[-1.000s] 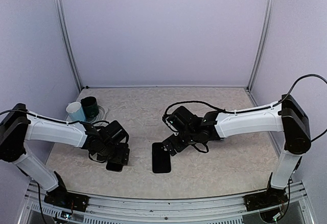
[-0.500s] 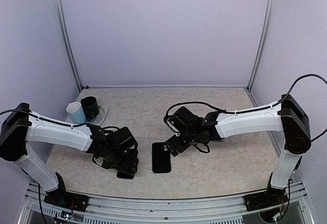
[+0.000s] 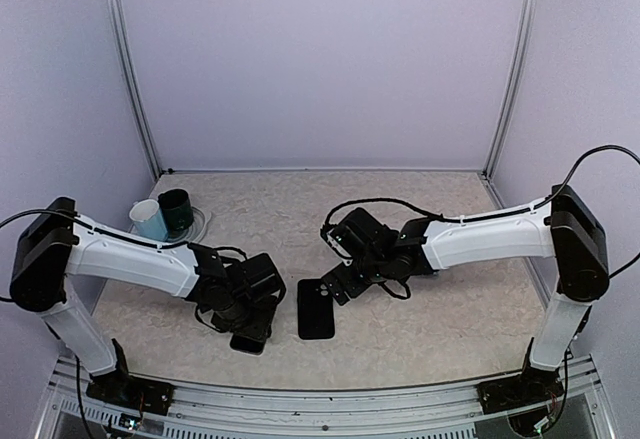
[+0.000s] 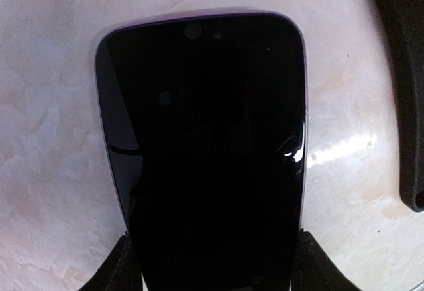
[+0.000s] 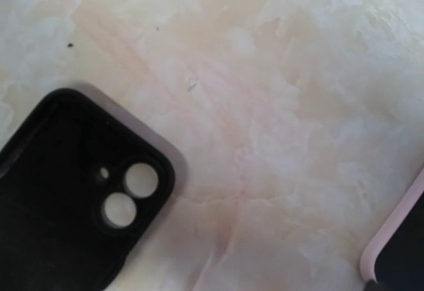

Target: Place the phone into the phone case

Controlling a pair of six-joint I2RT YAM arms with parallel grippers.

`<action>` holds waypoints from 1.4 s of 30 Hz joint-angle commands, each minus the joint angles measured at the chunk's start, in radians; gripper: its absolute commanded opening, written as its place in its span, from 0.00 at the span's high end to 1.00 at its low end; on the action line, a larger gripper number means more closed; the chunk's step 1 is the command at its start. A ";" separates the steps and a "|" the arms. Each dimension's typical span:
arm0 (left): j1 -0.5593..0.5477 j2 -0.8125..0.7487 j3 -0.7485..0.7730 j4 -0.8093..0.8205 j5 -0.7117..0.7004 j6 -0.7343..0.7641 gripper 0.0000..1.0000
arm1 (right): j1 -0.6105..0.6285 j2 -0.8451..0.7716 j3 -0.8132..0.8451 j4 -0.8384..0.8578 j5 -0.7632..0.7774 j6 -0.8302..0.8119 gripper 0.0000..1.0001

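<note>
The case [image 3: 316,311] lies empty and open side up on the tabletop [image 3: 420,209], just beside the phone [image 4: 205,158], which lies flat with the left gripper [image 3: 252,331] closing around its two long edges. The right gripper [image 3: 335,287] hangs wide open and empty over the case's camera end. What the cups [image 3: 177,209] hold cannot be seen, and the wrist views cut off both phone and case.

1 phone [image 4: 205,152]: dark screen up, lilac rim, lying flat; 1 phone case [image 3: 316,309]: black, empty, hollow up, just beside
</note>
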 commanded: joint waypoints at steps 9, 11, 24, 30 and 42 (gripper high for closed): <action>-0.175 -0.114 -0.081 0.128 -0.210 -0.110 1.00 | -0.010 -0.080 -0.034 0.217 -0.214 0.073 0.01; -0.175 -0.136 -0.087 0.105 -0.264 -0.145 0.98 | -0.010 -0.071 -0.015 0.212 -0.191 0.094 0.01; -0.023 -0.288 -0.059 -0.103 -0.340 -0.250 0.15 | -0.010 -0.071 0.041 0.158 -0.137 0.060 0.01; 0.405 -0.422 -0.171 -0.012 -0.250 -0.268 0.01 | -0.010 -0.096 0.006 0.163 -0.102 0.028 0.01; 0.731 -0.223 -0.041 -0.048 -0.277 -0.372 0.01 | -0.015 -0.190 -0.121 0.238 -0.075 -0.002 0.01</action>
